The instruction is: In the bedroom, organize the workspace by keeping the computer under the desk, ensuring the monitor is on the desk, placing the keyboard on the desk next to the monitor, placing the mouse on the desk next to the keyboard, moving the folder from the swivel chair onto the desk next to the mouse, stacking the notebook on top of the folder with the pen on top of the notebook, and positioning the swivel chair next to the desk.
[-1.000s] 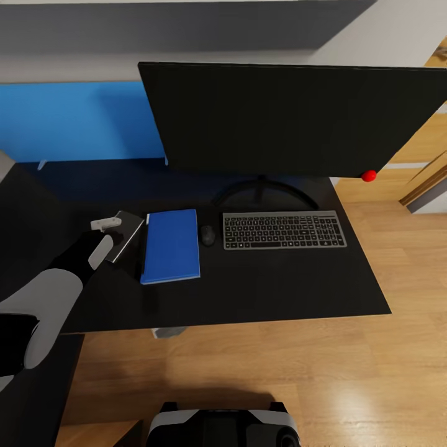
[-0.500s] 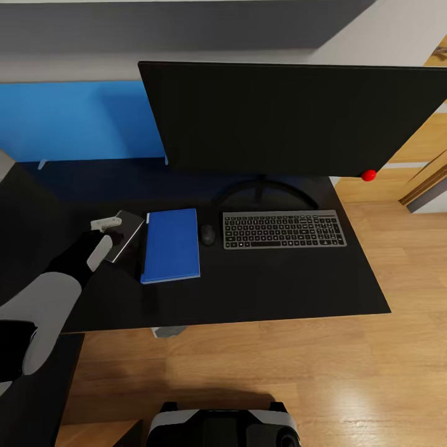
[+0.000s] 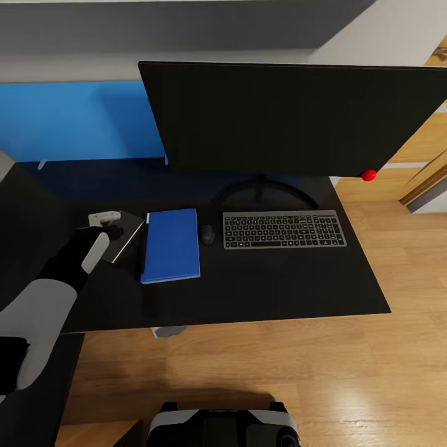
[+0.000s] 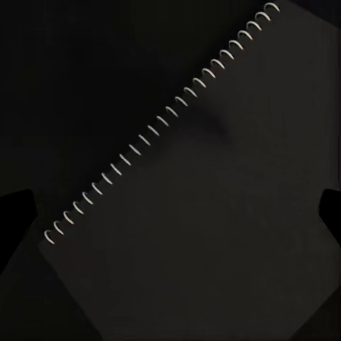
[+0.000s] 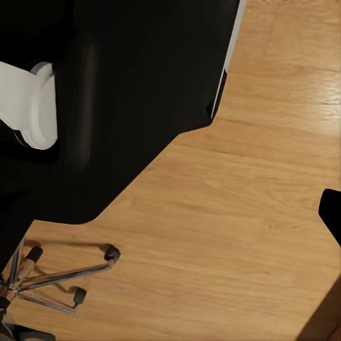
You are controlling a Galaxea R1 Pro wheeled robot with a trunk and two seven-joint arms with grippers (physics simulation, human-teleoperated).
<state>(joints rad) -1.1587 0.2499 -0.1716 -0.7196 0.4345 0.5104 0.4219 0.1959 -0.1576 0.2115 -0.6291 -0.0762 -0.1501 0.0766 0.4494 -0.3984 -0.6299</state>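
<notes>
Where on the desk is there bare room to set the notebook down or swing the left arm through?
Bare desk runs along the near edge, in front of the keyboard and folder. The far-left corner by the blue back panel is free too. Crowded: the notebook, folder, mouse and keyboard sit close together under the monitor.

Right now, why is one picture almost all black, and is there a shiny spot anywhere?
Left wrist view: dark notebook on the black desk, so just its pale spiral stands out. Head view: pale glare on the wood floor. Right wrist view: faint sheen on the floor, thin shadows under the chair base.
</notes>
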